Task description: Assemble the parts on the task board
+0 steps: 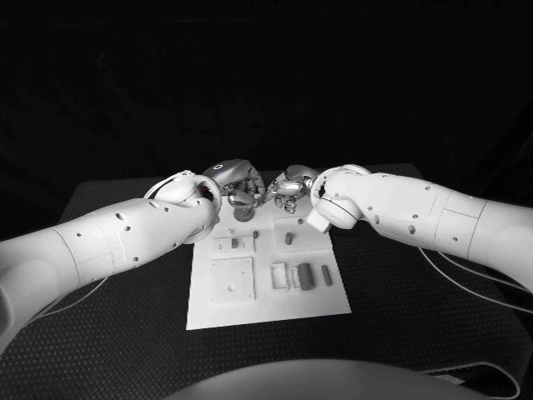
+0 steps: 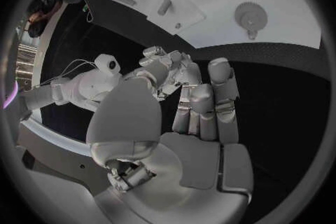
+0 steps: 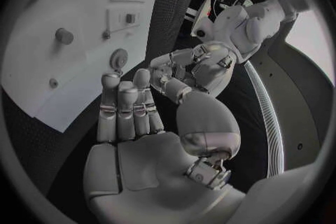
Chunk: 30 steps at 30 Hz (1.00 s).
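A: Where do the parts [image 1: 305, 275] lie from the hands?
B: On the task board [image 1: 266, 310], toward the robot, behind both wrists; most lie with long axes running away from the robot.
A: Which is nearer?
B: Neither clearly. The left robot hand [image 1: 233, 185] and right robot hand [image 1: 291, 185] meet fingertip to fingertip above the worktop [image 1: 122, 350] at the board's far edge. Whether they pinch anything, the views don't show.

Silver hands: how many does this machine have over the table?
2. The left hand and the right hand are close together, fingers toward each other, at the far end of the white task board.
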Motion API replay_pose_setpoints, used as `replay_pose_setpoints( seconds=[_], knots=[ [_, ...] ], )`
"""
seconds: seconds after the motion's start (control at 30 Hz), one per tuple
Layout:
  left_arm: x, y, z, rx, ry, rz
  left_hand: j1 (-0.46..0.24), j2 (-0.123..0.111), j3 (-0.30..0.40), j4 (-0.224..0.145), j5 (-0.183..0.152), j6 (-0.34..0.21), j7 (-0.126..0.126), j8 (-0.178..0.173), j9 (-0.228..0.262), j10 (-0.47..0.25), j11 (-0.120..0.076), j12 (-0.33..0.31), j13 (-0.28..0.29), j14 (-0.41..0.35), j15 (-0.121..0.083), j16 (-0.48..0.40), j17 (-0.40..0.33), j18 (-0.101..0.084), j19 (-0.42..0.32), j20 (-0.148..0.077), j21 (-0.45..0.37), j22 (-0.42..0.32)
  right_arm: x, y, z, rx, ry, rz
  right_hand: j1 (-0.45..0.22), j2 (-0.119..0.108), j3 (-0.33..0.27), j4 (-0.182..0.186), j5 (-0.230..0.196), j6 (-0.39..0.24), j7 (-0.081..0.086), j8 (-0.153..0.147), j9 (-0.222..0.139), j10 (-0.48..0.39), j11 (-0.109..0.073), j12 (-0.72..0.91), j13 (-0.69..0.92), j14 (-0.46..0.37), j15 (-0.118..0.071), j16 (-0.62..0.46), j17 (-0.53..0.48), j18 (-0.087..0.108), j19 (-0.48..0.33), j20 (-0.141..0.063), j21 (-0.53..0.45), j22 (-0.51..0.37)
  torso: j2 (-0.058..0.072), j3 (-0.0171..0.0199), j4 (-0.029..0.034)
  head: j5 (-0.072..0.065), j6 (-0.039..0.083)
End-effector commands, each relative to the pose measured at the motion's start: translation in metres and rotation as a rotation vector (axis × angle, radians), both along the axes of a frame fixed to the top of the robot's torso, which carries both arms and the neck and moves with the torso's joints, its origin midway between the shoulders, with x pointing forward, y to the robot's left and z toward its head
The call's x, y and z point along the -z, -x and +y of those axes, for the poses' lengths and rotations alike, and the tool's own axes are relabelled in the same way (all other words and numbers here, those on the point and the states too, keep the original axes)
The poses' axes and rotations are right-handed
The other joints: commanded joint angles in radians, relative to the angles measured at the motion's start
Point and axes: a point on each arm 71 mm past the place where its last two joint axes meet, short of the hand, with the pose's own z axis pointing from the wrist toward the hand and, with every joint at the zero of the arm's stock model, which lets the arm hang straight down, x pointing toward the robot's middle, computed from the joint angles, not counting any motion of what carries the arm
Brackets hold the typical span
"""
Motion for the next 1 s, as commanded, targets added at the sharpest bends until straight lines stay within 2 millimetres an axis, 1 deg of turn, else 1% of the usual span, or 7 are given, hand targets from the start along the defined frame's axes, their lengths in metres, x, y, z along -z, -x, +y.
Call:
replay_pose_setpoints(
  seconds=[0.03, 0.17, 0.5, 0.7, 0.8, 0.87, 1.0],
  knots=[
    [-0.001, 0.000, -0.002, 0.004, 0.008, 0.001, -0.001, 0.012, 0.003, 0.003, -0.005, 0.001, 0.006, -0.005, -0.001, 0.008, 0.001, -0.006, 0.001, 0.007, -0.001, -0.003, 0.001, 0.021, 0.003, -0.006, 0.005, 0.018, 0.000, 0.002, 0.004, -0.035, 0.004, -0.002, 0.021, 0.000, 0.025, -0.009, 0.000, 0.045, 0.018, 0.013, 0.010, 0.010, -0.003, 0.005, -0.002, 0.002, -0.011, 0.006, 0.000, 0.029, 0.005, -0.004, 0.008, 0.018, 0.000, -0.0003, 0.0004, 0.000, 0.000],
    [-0.001, 0.000, -0.003, 0.005, 0.008, 0.001, -0.001, 0.012, 0.003, 0.004, -0.005, 0.000, 0.006, -0.005, -0.001, 0.008, 0.001, -0.007, 0.001, 0.007, -0.001, -0.003, 0.001, 0.021, 0.003, -0.006, 0.004, 0.018, 0.000, 0.002, 0.003, -0.032, 0.010, -0.009, 0.034, -0.008, 0.037, -0.009, -0.002, 0.067, 0.010, 0.029, 0.024, 0.023, -0.011, 0.007, -0.003, 0.009, -0.018, 0.010, 0.001, 0.029, 0.010, -0.006, 0.016, 0.019, 0.000, -0.0005, 0.0003, 0.000, 0.000],
    [-0.002, 0.000, -0.003, 0.007, 0.016, 0.000, -0.002, 0.005, 0.003, 0.002, -0.011, -0.015, 0.011, -0.014, -0.005, 0.000, 0.006, -0.018, 0.000, 0.007, 0.003, -0.007, 0.001, 0.022, 0.003, -0.005, 0.001, 0.017, 0.001, 0.001, 0.000, 0.033, -0.061, 0.029, 0.036, -0.009, 0.040, -0.009, -0.002, 0.082, 0.002, 0.040, 0.041, 0.044, -0.019, 0.012, -0.003, 0.023, -0.025, 0.019, 0.004, 0.029, 0.020, -0.011, 0.027, 0.018, 0.000, -0.0006, 0.0004, -0.001, -0.001],
    [-0.003, 0.000, -0.002, 0.005, 0.029, -0.019, -0.008, -0.019, -0.004, -0.001, -0.024, -0.048, 0.023, -0.031, -0.014, -0.022, 0.017, -0.036, -0.004, 0.001, 0.013, -0.010, 0.003, 0.024, -0.003, 0.003, -0.005, 0.017, 0.002, 0.000, -0.003, 0.063, -0.093, 0.053, 0.035, -0.010, 0.040, -0.009, -0.002, 0.084, 0.001, 0.042, 0.044, 0.047, -0.021, 0.013, -0.003, 0.026, -0.026, 0.020, 0.004, 0.029, 0.022, -0.012, 0.029, 0.018, 0.000, -0.0002, 0.0012, -0.002, 0.000],
    [-0.004, 0.000, -0.001, 0.007, 0.038, -0.033, -0.008, -0.042, -0.006, -0.004, -0.024, -0.099, 0.037, -0.057, -0.025, -0.045, 0.032, -0.054, -0.012, -0.009, 0.027, -0.016, 0.004, 0.028, -0.012, 0.014, -0.012, 0.016, 0.002, 0.000, -0.005, 0.073, -0.099, 0.061, 0.035, -0.011, 0.040, -0.010, -0.002, 0.084, 0.000, 0.042, 0.044, 0.048, -0.021, 0.013, -0.003, 0.026, -0.026, 0.020, 0.004, 0.029, 0.022, -0.012, 0.029, 0.018, 0.000, -0.0004, 0.0005, -0.002, 0.000],
    [-0.005, 0.001, 0.000, 0.007, 0.041, -0.039, -0.008, -0.047, -0.006, -0.002, -0.024, -0.123, 0.045, -0.069, -0.030, -0.049, 0.038, -0.058, -0.014, -0.011, 0.032, -0.016, 0.004, 0.031, -0.013, 0.020, -0.014, 0.016, 0.003, -0.001, -0.006, 0.078, -0.101, 0.062, 0.035, -0.011, 0.040, -0.010, -0.002, 0.085, 0.000, 0.043, 0.045, 0.048, -0.021, 0.013, -0.003, 0.026, -0.027, 0.020, 0.004, 0.029, 0.022, -0.013, 0.029, 0.018, 0.000, -0.0008, 0.0004, -0.002, 0.000],
    [-0.006, 0.001, 0.002, 0.007, 0.051, -0.054, -0.009, -0.073, -0.010, 0.006, -0.029, -0.183, 0.053, -0.095, -0.038, -0.083, 0.048, -0.068, -0.016, -0.024, 0.043, -0.021, 0.005, 0.041, -0.021, 0.033, -0.022, 0.016, 0.003, -0.003, -0.010, 0.089, -0.098, 0.063, 0.035, -0.011, 0.040, -0.010, -0.002, 0.085, 0.000, 0.043, 0.045, 0.049, -0.021, 0.013, -0.003, 0.027, -0.027, 0.020, 0.004, 0.029, 0.023, -0.013, 0.030, 0.018, 0.000, -0.0007, -0.0001, -0.003, 0.002]
  ],
)
